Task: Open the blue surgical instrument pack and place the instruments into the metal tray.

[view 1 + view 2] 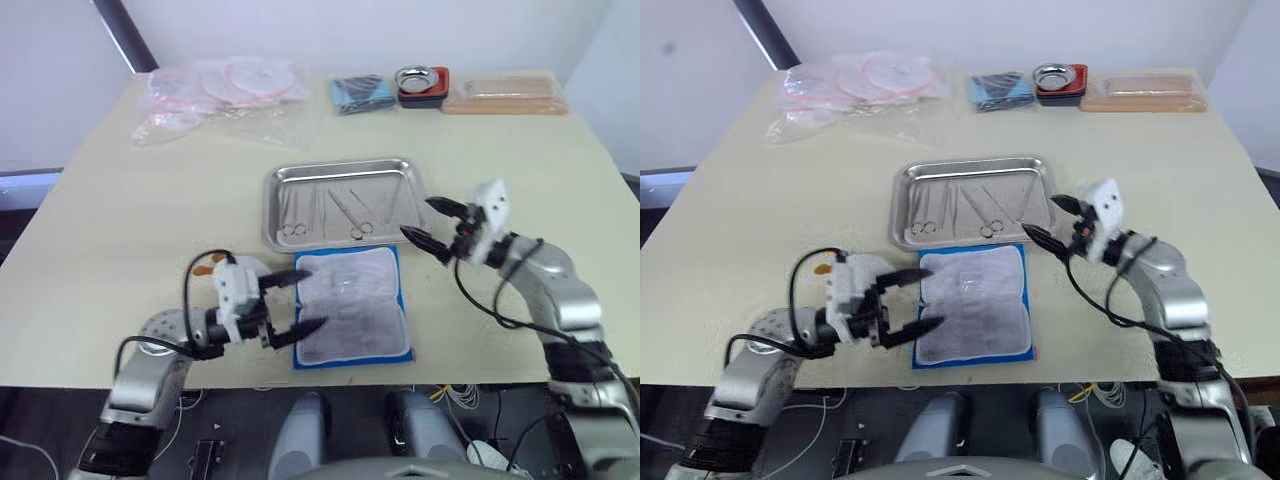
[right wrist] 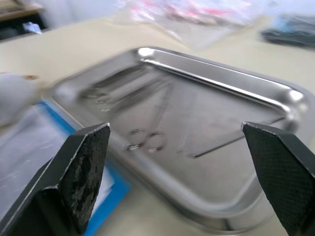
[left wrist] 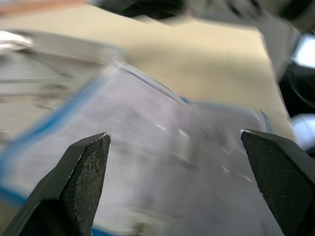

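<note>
The blue surgical instrument pack [image 1: 351,307] lies unfolded on the table, whitish-grey lining up, just in front of the metal tray [image 1: 273,213]. Several thin silver instruments [image 1: 348,212] lie inside the tray, ring handles toward me. My left gripper [image 1: 298,303] is open at the pack's left edge, one finger above the lining's corner and one at its lower left. My right gripper [image 1: 427,222] is open too, hovering beside the tray's right front corner with nothing between its fingers. The right wrist view looks over the tray [image 2: 275,98] and the instruments [image 2: 147,140].
At the back of the table are clear plastic bags with pink rings [image 1: 225,92], a smaller blue packet [image 1: 362,92], a small round steel bowl on a red base [image 1: 420,82] and a tan wooden board [image 1: 506,96]. Bare table lies left and right of the tray.
</note>
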### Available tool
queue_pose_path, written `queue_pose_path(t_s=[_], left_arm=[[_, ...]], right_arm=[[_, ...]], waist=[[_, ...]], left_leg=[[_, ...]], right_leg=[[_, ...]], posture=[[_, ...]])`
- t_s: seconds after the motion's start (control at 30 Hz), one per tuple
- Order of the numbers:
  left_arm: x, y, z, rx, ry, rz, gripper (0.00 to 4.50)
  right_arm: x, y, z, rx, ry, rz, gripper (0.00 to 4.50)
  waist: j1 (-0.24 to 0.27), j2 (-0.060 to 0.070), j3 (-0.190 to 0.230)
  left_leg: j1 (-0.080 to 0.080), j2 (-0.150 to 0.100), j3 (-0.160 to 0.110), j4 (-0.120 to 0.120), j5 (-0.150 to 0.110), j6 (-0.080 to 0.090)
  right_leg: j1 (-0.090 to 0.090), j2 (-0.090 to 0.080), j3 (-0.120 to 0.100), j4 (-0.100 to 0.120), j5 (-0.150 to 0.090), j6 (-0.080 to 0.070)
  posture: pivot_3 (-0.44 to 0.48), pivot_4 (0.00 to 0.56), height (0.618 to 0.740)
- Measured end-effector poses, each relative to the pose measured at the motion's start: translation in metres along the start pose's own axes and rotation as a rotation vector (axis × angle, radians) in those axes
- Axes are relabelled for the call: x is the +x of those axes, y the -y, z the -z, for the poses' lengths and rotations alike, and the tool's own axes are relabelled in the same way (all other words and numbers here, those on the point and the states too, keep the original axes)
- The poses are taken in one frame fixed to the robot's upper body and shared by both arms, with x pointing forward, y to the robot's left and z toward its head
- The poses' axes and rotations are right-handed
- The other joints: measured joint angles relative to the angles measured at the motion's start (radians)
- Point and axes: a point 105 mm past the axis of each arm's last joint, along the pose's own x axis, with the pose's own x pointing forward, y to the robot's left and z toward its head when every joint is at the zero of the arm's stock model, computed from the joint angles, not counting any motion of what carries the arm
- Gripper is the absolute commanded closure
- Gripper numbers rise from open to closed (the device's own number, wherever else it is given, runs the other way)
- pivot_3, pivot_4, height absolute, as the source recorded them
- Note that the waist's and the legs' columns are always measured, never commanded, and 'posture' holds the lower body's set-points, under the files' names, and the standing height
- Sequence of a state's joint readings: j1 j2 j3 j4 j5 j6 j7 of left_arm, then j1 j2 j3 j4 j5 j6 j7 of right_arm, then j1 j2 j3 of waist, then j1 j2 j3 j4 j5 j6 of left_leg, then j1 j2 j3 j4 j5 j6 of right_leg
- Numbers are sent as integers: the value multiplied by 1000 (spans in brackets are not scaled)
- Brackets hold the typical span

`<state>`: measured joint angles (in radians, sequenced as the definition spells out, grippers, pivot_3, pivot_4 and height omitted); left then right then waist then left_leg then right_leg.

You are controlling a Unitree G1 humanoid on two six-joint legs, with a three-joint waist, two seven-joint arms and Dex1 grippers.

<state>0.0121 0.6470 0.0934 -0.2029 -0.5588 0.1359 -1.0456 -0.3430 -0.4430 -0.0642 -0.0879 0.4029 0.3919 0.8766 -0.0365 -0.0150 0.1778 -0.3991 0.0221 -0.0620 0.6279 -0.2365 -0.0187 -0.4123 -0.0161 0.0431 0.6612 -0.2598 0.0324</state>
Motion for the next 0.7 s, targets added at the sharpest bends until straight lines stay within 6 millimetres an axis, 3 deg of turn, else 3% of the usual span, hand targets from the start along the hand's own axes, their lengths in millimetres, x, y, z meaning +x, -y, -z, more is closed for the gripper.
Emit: queue_pose_path(t_s=[0.07,0.2,0.47,0.57,0.7], left_arm=[[-14,-9,-8,0,-2,-74,0],[-43,-17,-4,-65,-16,-211,0],[-88,-24,3,-139,-57,-408,0],[-105,-29,14,-164,-106,-505,0],[-134,-33,42,-218,-225,-665,0]], right_arm=[[-18,2,2,20,-5,0,29],[-49,5,1,62,7,5,29],[-91,3,17,94,-19,4,29],[-102,1,20,67,-14,9,29],[-127,8,38,63,-96,65,29]], waist=[[-5,0,1],[-5,0,1],[-1,0,2],[-2,0,2],[-2,-1,2]], left_leg=[[0,0,2,1,0,0],[1,0,2,1,0,0],[1,0,2,4,0,0],[2,0,3,5,0,0],[2,0,3,6,0,0]], right_leg=[[0,-1,2,0,0,0],[0,0,1,0,0,1],[1,0,1,1,0,1],[2,0,1,2,0,2],[2,0,2,1,0,2]], posture=[[0,150,740],[0,150,740],[0,150,740],[0,150,740],[0,150,740]])
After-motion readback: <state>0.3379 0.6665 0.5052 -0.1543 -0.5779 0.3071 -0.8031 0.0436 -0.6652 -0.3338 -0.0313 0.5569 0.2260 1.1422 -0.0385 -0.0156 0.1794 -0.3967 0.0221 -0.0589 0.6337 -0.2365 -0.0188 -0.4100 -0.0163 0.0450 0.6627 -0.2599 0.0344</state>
